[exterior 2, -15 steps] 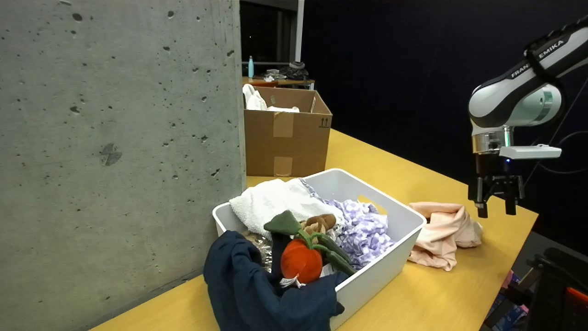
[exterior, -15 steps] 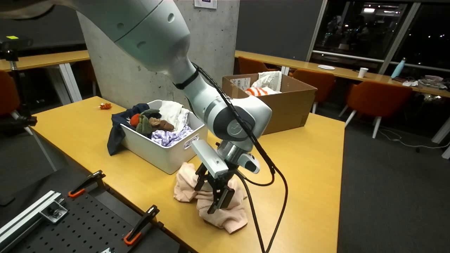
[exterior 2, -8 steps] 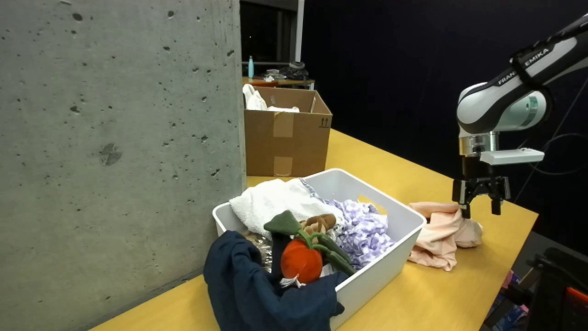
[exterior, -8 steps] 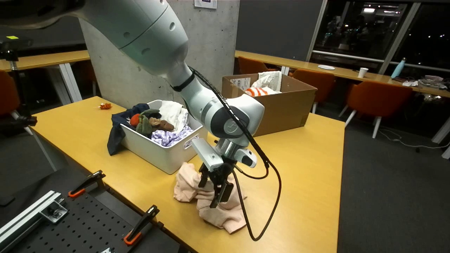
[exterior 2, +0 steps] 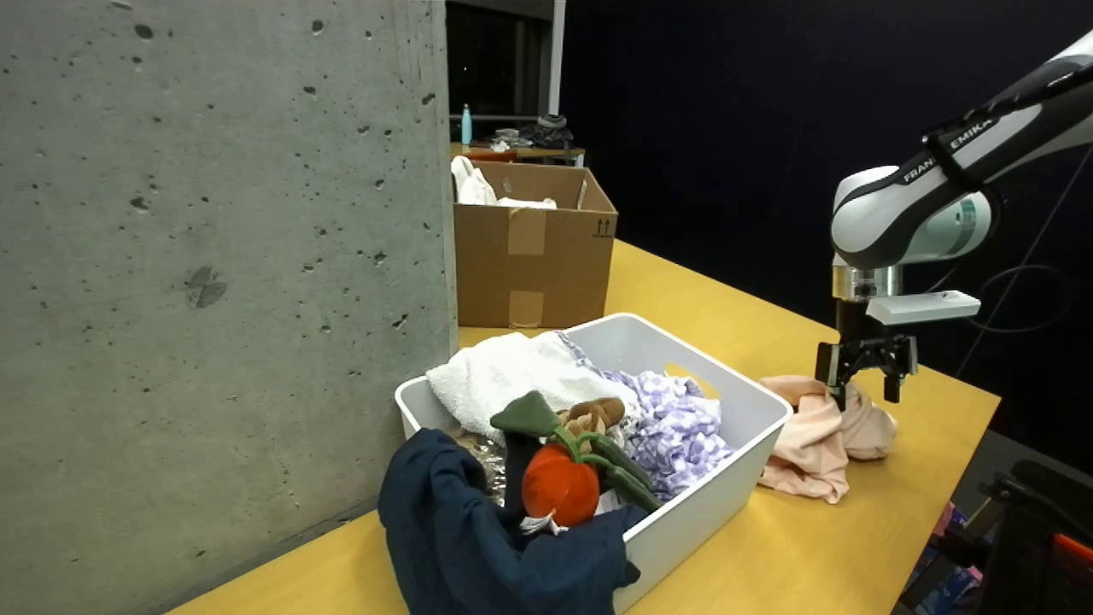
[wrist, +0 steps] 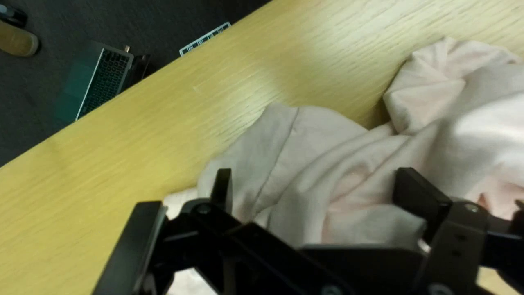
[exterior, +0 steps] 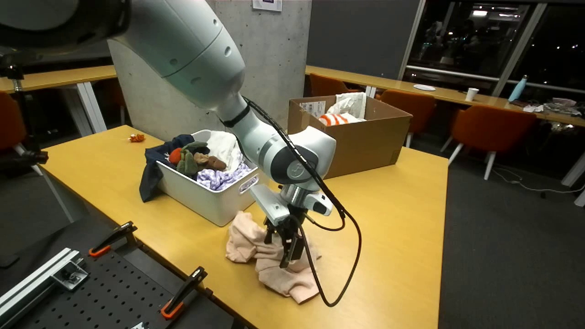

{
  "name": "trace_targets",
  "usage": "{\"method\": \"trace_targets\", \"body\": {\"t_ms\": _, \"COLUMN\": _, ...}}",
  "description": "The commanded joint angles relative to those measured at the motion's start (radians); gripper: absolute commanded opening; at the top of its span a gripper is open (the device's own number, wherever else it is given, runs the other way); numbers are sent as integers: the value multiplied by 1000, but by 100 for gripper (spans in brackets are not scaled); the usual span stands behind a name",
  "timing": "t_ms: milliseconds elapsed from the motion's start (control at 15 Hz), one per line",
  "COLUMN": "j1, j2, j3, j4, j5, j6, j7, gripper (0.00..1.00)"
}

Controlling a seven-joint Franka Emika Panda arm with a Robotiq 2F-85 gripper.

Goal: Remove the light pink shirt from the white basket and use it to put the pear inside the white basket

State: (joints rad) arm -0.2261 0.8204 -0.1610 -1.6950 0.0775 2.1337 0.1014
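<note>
At the left of an exterior view a dark navy cloth [exterior: 153, 173] drapes over the rim of the white basket [exterior: 194, 197], which holds a white towel [exterior: 224, 147] and a purple-and-white cloth [exterior: 219, 178]; just beside its right-hand end the light pink shirt [exterior: 285, 278] lies crumpled on the surface [exterior: 388, 228], outside the basket; its long axis slants from the basket's near corner down to the right of that view, the lower end pointing away from the basket; its folds hide which end is the top; over it the fingers [exterior: 294, 250] point down, spread apart and grasping nothing, with cloth beneath them in the wrist view; farther right stands a brown cardboard box [exterior: 370, 144]; compared with one second ago, the fingers are farther in from the surface's near edge, while the shirt and the basket look unmoved.
</note>
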Motion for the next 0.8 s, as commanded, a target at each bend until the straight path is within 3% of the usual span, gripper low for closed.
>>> {"method": "trace_targets", "body": {"t_ms": 0, "j1": 29, "j2": 44, "j3": 1, "j4": 36, "j5": -26, "j6": 74, "j7": 1, "gripper": 100}}
{"method": "trace_targets", "body": {"t_ms": 733, "j1": 83, "j2": 135, "j3": 4, "j4": 108, "j5": -79, "j6": 132, "j7": -5, "gripper": 100}}
